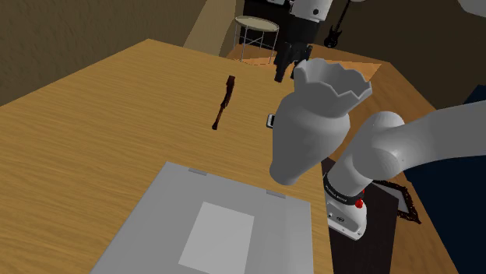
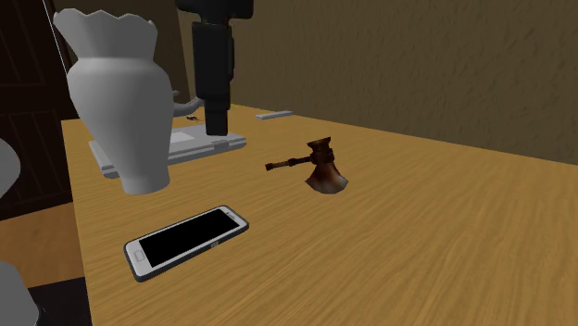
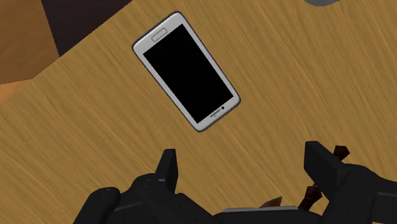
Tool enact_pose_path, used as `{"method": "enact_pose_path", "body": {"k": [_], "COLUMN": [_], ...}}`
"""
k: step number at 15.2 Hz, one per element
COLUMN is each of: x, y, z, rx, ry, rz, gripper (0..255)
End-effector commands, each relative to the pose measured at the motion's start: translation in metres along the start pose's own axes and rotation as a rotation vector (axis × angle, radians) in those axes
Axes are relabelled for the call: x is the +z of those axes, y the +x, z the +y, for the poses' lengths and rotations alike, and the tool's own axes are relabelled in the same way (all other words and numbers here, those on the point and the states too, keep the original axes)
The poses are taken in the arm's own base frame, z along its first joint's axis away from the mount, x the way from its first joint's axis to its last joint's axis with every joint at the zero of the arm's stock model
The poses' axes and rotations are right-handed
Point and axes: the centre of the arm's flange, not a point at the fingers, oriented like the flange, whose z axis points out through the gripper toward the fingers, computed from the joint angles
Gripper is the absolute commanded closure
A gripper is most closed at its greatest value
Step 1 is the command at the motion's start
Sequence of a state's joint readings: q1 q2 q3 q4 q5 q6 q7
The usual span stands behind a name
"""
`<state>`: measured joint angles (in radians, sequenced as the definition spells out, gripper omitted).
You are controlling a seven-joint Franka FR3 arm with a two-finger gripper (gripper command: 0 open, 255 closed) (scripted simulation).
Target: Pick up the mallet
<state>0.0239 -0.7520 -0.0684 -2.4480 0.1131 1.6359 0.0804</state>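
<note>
The mallet (image 1: 223, 103) is dark brown, with a thin handle and a flared head, and lies flat on the wooden table (image 1: 93, 132). In the second exterior view the mallet (image 2: 317, 167) rests to the right of my black gripper (image 2: 216, 125), which hangs above the table. In the shoulder view my gripper (image 1: 283, 72) is up beyond the vase, to the right of the mallet. In the wrist view my gripper (image 3: 245, 167) is open with nothing between its fingers, and a bit of the mallet (image 3: 341, 151) peeks out behind one finger.
A tall grey vase (image 2: 120, 102) stands close beside my gripper. A white phone with a black screen (image 3: 186, 70) lies flat below the hand near the table's edge. A flat grey laptop-like slab (image 1: 210, 226) lies nearer the stand. A round wire side table (image 1: 257, 31) stands beyond the table.
</note>
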Motion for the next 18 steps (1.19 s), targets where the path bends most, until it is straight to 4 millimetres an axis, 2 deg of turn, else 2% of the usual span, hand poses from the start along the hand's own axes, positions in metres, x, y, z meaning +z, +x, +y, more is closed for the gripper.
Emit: {"method": "enact_pose_path", "body": {"k": [1, 6, 11, 17, 18], "x": [0.000, 0.034, 0.069, 0.112, 0.113], "y": [0.000, 0.020, 0.057, 0.119, 0.120], "z": [0.000, -0.060, -0.110, -0.151, -0.151], "rx": [0.000, 0.276, 0.551, 0.882, 0.887], "ry": [0.000, -0.057, -0.114, -0.182, -0.183], "rz": [0.000, 0.052, 0.104, 0.166, 0.167], "gripper": [0, 0, 0, 0, 0]}}
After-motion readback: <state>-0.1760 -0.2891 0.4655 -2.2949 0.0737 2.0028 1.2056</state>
